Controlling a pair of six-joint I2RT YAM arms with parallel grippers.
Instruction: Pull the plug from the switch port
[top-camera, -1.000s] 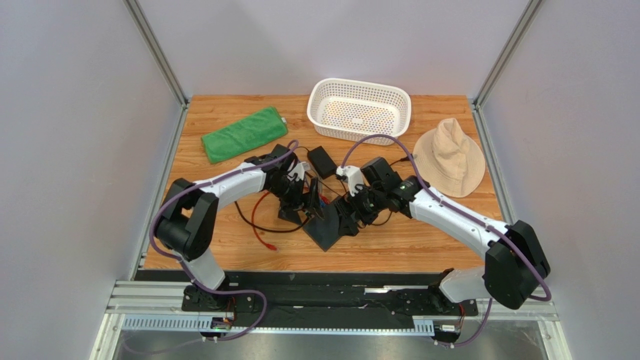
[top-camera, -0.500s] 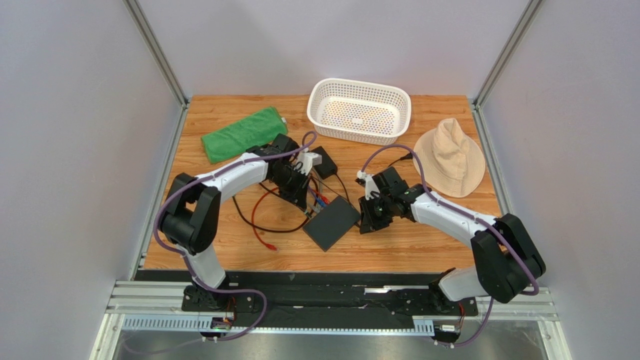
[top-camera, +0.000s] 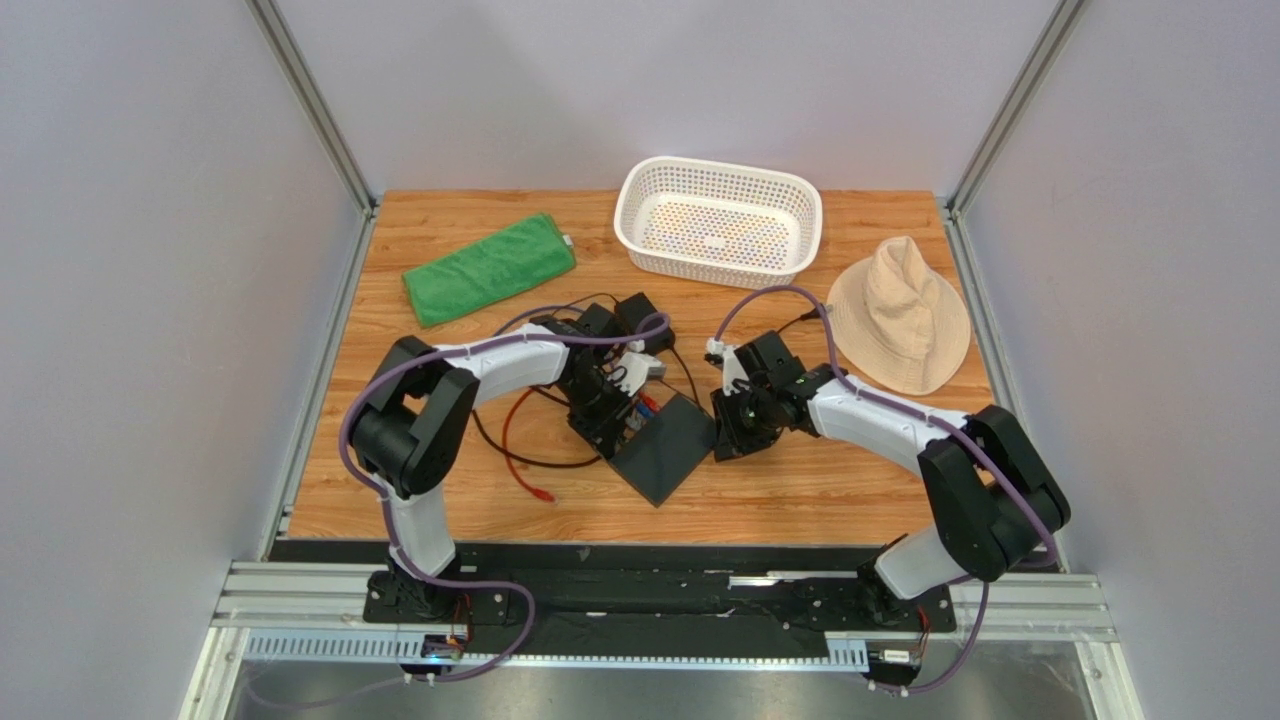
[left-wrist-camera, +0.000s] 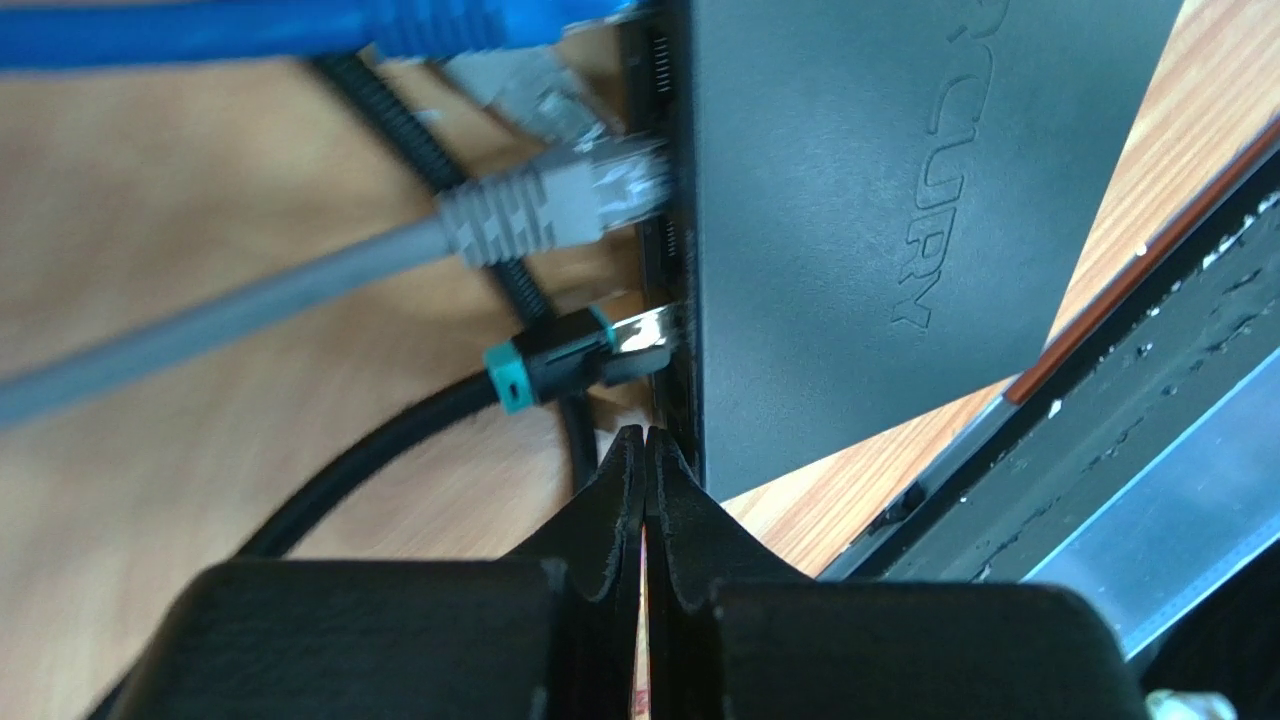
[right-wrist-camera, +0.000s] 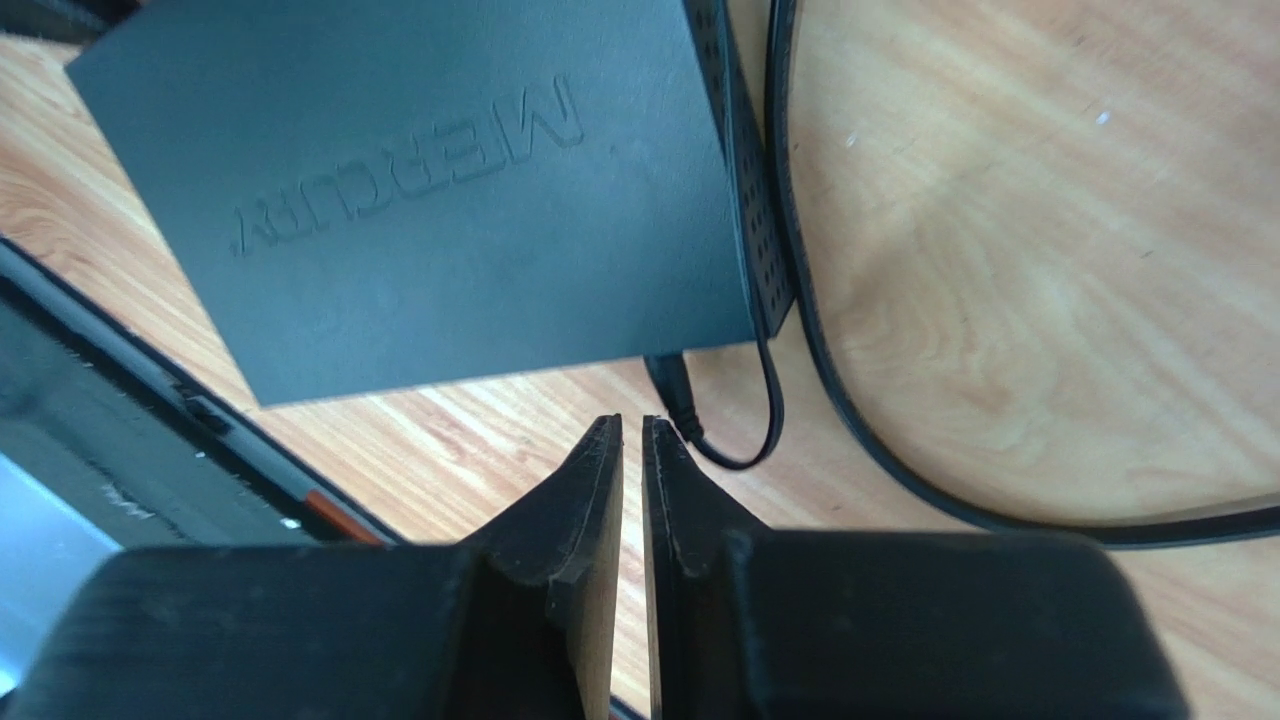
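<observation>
Switch (top-camera: 669, 453): flat black box lying cornerwise on the wooden table (top-camera: 842, 483), near its middle, between the two grippers.
Socket edge: the switch's far-left side, facing the left arm.
Grey plug (left-wrist-camera: 559, 207): seated in the socket edge, its grey cable running away to the left.
Black plug (left-wrist-camera: 559, 360): teal collar, next to the grey plug on the same edge, slightly tilted, its clear tip at the socket; how deep it sits cannot be told.
Blue cable (left-wrist-camera: 226, 27): reaches the same edge beyond the grey plug.
Left gripper (left-wrist-camera: 646, 450): fingers pressed together, nothing between them; tips just beside the socket edge, close to the black plug but apart from it.
Right gripper (right-wrist-camera: 633, 432): fingers nearly together with only a thin slit, holding nothing; tips over bare wood just off the switch's right corner.
Black cord (right-wrist-camera: 800, 285): runs along the switch's right side.
Power brick (top-camera: 646, 320): beyond the switch.
Red cable (top-camera: 513, 446): looped left of the switch.
Basket (top-camera: 718, 221), green cloth (top-camera: 489, 267), hat (top-camera: 899, 315): along the far side.
</observation>
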